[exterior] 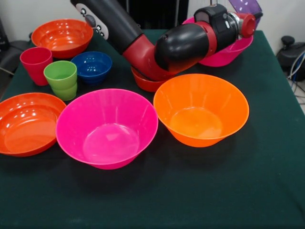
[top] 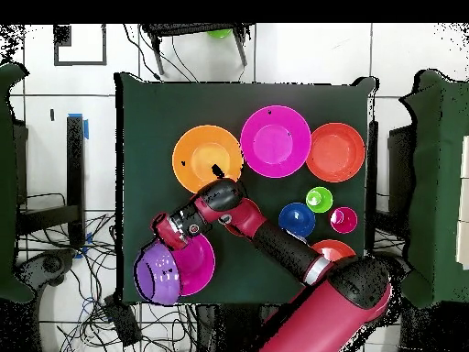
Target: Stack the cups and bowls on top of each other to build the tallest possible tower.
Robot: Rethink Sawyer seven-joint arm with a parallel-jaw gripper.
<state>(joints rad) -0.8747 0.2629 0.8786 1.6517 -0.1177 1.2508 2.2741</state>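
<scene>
Purple bowl [top: 163, 272] tilted over pink bowl [top: 200, 266]

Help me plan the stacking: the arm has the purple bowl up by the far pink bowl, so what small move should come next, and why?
Probably level the purple bowl and center it over the pink bowl. The overhead view shows the purple one overlapping that pink bowl's edge at the arm's tip, but it is tipped and off to one side, not lined up for nesting. I cannot see the gripper clearly.
</scene>
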